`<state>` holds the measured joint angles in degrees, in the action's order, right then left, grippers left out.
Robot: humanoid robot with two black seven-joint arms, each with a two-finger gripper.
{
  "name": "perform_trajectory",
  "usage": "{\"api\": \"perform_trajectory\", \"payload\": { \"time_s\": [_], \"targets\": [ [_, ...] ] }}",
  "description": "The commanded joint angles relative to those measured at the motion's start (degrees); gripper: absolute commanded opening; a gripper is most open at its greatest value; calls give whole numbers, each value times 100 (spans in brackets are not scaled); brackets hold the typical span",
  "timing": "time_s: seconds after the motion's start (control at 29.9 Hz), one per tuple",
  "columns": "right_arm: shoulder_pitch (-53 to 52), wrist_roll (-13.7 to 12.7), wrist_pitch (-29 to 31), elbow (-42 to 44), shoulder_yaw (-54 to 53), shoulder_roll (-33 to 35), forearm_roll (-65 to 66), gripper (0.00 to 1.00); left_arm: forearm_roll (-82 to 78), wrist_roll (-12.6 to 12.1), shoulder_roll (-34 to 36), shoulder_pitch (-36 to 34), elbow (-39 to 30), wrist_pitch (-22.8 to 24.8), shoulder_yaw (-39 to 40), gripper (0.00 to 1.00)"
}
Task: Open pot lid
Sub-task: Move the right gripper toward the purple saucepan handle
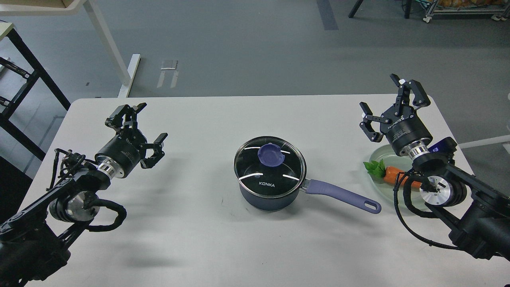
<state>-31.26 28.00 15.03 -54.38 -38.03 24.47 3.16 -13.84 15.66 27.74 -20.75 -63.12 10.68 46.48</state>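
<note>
Lid point(269, 163): glass, slippery, fragile; grab knob point(271, 154) (only real hold).
Pot point(267, 196): lid seated.
L gripper point(140, 132), R gripper point(385, 108): both spread, empty.

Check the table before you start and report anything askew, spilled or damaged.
Nothing stands out. The lid sits flat and centred on the pot, which stands upright with no spill around it. A carrot lies on the green plate at the right. The left claw and the right claw are both open, touching nothing.
</note>
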Motion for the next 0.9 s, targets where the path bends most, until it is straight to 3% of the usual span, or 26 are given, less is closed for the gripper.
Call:
{"api": "perform_trajectory", "payload": {
  "time_s": [0.0, 0.23, 0.37, 0.54, 0.64, 0.87],
  "targets": [
    [15, 0, 0, 6, 7, 22, 0, 100, -75, 104, 30, 1, -33, -4, 2, 99],
    [-3, 0, 35, -186, 7, 329, 106, 100, -76, 60, 135, -52, 19, -4, -60, 99],
    [-21, 0, 88, -1028, 7, 1180, 631, 100, -67, 112, 206, -96, 54, 49, -95, 99],
    [-29, 0, 106, -2452, -11, 2648, 1975, 100, -146, 156, 215, -114, 72, 189, -104, 99],
    [-204, 0, 106, -3129, -2, 3290, 2836, 100, -154, 340, 215, -184, 46, 224, -113, 99],
    [-591, 0, 106, -3764, 15, 3696, 6570, 100, -278, 411, 293, -193, -253, 224, -113, 99]
  ]
}}
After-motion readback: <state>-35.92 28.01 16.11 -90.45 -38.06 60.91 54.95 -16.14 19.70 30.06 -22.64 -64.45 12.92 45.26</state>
